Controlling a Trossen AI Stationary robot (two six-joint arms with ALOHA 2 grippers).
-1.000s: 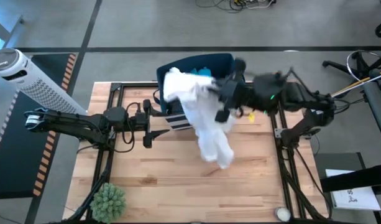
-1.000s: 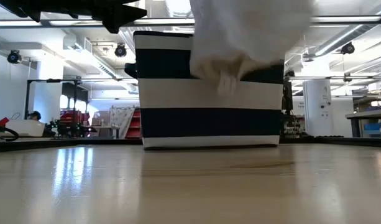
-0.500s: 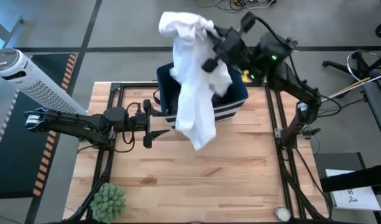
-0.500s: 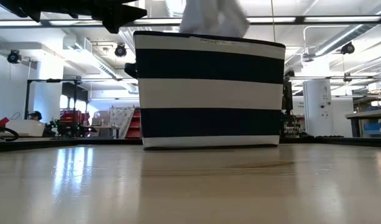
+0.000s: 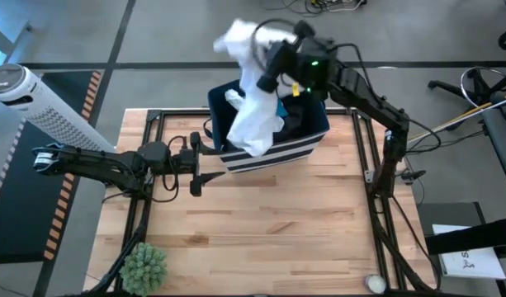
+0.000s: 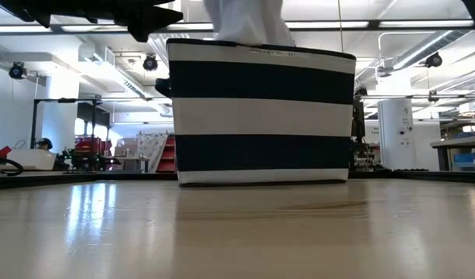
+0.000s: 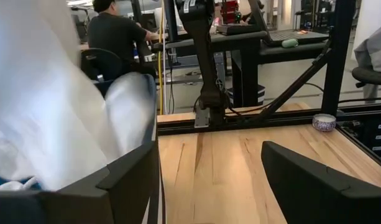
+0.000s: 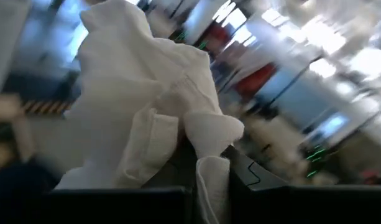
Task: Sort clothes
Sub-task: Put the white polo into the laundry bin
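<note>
My right gripper (image 5: 267,64) is high above the far side of the navy and white striped bin (image 5: 269,124), shut on the large white garment (image 5: 254,115). The garment hangs from it, and its lower part hangs into the bin; it also shows above the bin in the low view (image 6: 249,22). Teal cloth (image 5: 273,106) and dark cloth (image 5: 298,120) lie inside the bin. My left gripper (image 5: 196,165) is open and empty, level, just left of the bin; the white garment fills part of its wrist view (image 7: 47,112). My right gripper pinches a bunched fold of the white garment (image 8: 206,140) between its two fingers, several layers thick. The garment's upper end (image 5: 236,37) bulges above the fingers, and the rest hangs slack below, its lower part hanging into the bin.
A small green plant (image 5: 144,268) stands at the table's near left corner. A small round dish (image 5: 374,283) sits at the near right. A white cylinder (image 5: 38,103) stands off the table's left. The wooden tabletop (image 5: 261,231) stretches before the bin.
My right gripper has swung toward the table's far edge with the white garment. The garment, which hung over the table in front of the bin, has been carried back; its lower part now hangs into the bin.
</note>
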